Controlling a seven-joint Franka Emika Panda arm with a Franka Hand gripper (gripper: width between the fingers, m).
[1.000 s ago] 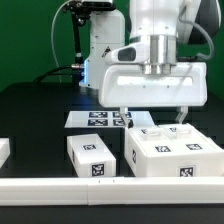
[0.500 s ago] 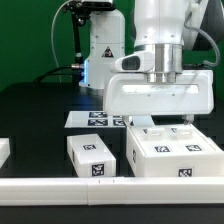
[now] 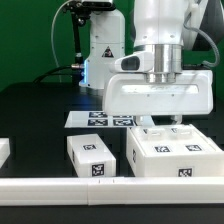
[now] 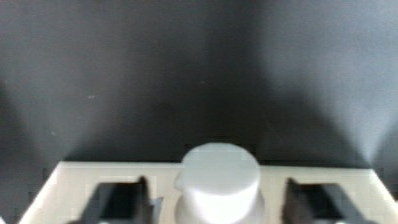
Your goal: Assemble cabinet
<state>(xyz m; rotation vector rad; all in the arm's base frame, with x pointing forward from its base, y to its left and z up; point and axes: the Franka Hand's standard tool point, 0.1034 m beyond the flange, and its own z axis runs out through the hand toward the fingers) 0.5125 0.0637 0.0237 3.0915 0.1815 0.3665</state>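
1. Resting on the dark surface [image 3: 40, 112] toward the exterior view's right, the cabinet [image 3: 172, 158] lies near the front, a small white block [image 3: 92, 155] beside it.
2. Over its far edge hangs the hand [image 3: 156, 123]; its fingers are still closing on the cabinet.
3. Best to grip squarely, confirm hold, then lift without nudging the small white block or the marker board [image 3: 98, 118] behind.

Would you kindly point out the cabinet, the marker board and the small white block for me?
cabinet [image 3: 172, 156]: exterior view, top face.
marker board [image 3: 88, 119]: exterior view, tagged upper face.
small white block [image 3: 92, 150]: exterior view, top face, on its tag.
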